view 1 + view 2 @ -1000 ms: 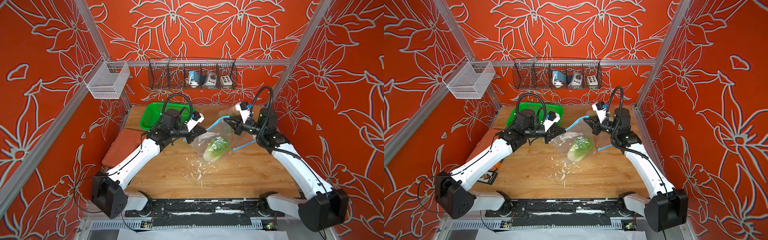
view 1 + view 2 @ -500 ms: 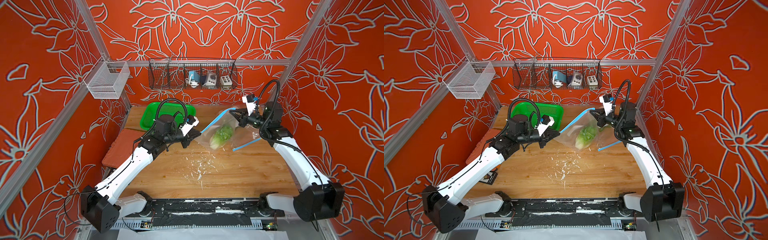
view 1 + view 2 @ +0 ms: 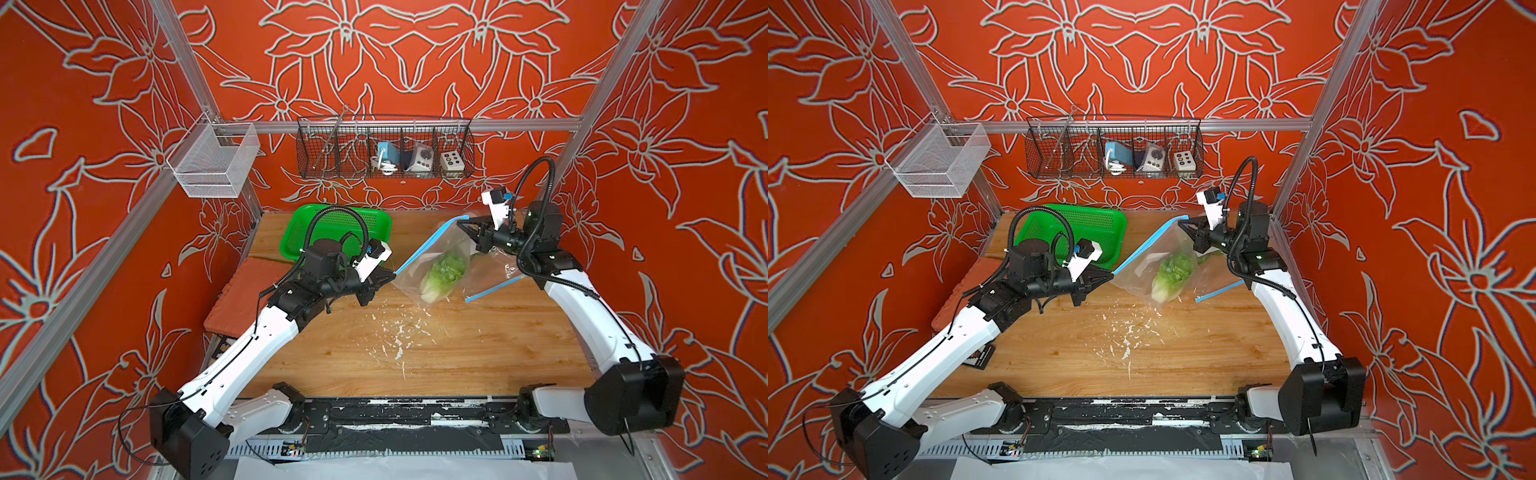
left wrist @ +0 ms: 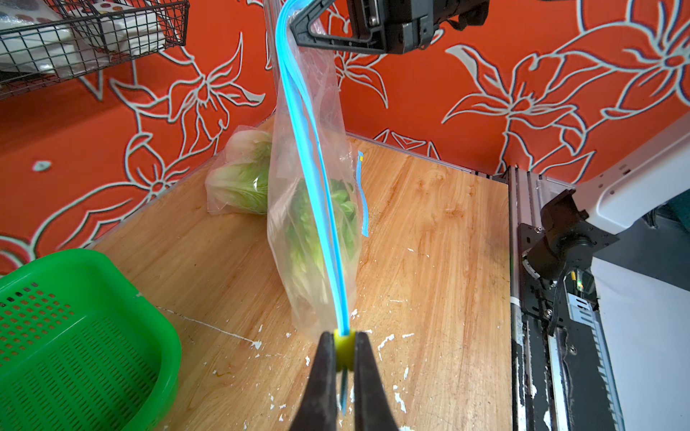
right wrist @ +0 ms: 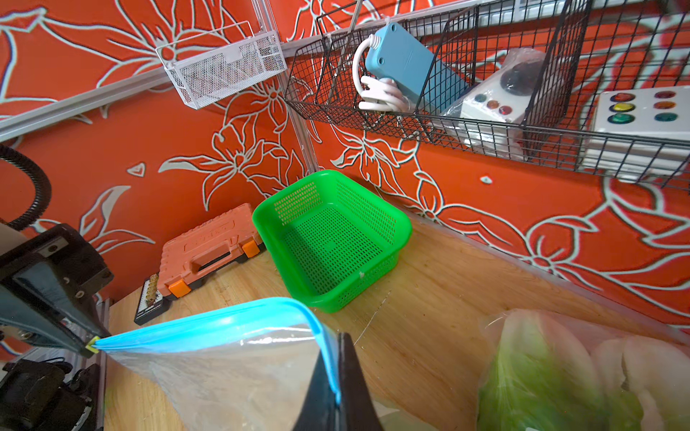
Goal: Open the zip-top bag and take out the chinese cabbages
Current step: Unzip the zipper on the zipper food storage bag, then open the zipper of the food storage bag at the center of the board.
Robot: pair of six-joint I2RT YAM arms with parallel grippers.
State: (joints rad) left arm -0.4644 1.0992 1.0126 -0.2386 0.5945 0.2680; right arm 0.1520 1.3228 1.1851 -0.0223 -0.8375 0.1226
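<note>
Beside the basket (image 3: 376, 212), the left gripper (image 3: 392, 273) is pinching the bag (image 3: 409, 278) by its slider (image 4: 344, 345), the right gripper (image 3: 461, 222) by its far corner, tensioning the zip (image 5: 209, 324).

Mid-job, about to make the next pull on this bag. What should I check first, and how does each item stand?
1. Left gripper shut on the yellow slider: ok.
2. Right gripper shut on the opposite zip corner: ok.
3. Blue zip strip stretched straight between them: ok.
4. Zip parted enough to reach in: cannot tell.
5. Cabbage out of the zip-top bag: not ok, it sits inside.
</note>
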